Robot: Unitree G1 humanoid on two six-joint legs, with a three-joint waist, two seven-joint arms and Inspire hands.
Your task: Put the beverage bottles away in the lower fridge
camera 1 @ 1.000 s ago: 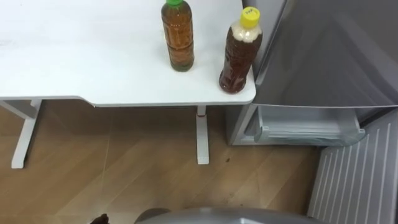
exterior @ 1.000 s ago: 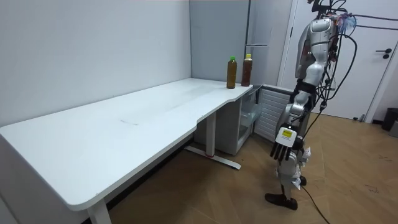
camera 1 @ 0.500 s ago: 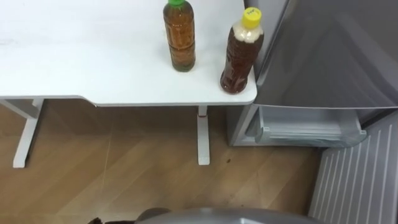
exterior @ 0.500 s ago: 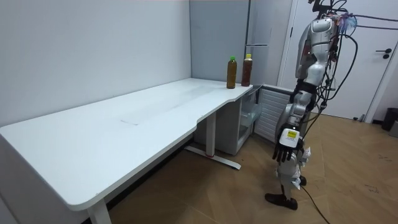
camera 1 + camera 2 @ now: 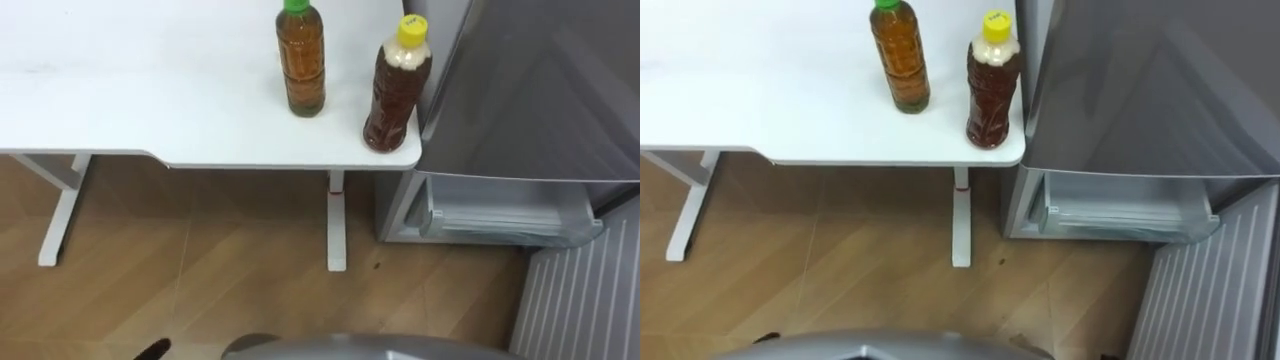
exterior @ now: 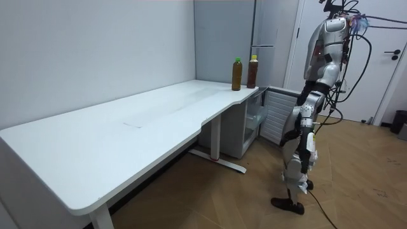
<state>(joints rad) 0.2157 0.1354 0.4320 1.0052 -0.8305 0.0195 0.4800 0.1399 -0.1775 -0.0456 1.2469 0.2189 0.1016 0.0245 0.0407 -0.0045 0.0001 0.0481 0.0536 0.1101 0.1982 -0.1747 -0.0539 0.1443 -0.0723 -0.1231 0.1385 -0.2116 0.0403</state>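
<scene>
Two drink bottles stand upright near the right-hand corner of the white table (image 5: 140, 100). One has a green cap (image 5: 301, 62) and holds amber drink. The other has a yellow cap (image 5: 396, 88), holds darker brown drink, and stands close to the table's corner beside the grey fridge (image 5: 540, 90). The lower fridge compartment (image 5: 500, 212) stands open, with a pale shelf inside. My left hand (image 6: 304, 144) hangs by my thigh in the room view, well short of the bottles; its dark tip (image 5: 155, 348) pokes in at the left eye view's bottom edge.
The open lower fridge door (image 5: 585, 300), ribbed on the inside, juts out at the right. White table legs (image 5: 336, 220) stand on the wooden floor (image 5: 200, 270) under the table. I stand a step back from the table corner, facing it.
My left arm has swung back from in front of my leg to my side. The eye view has shifted a little, so the bottles sit further right; they have not moved.
</scene>
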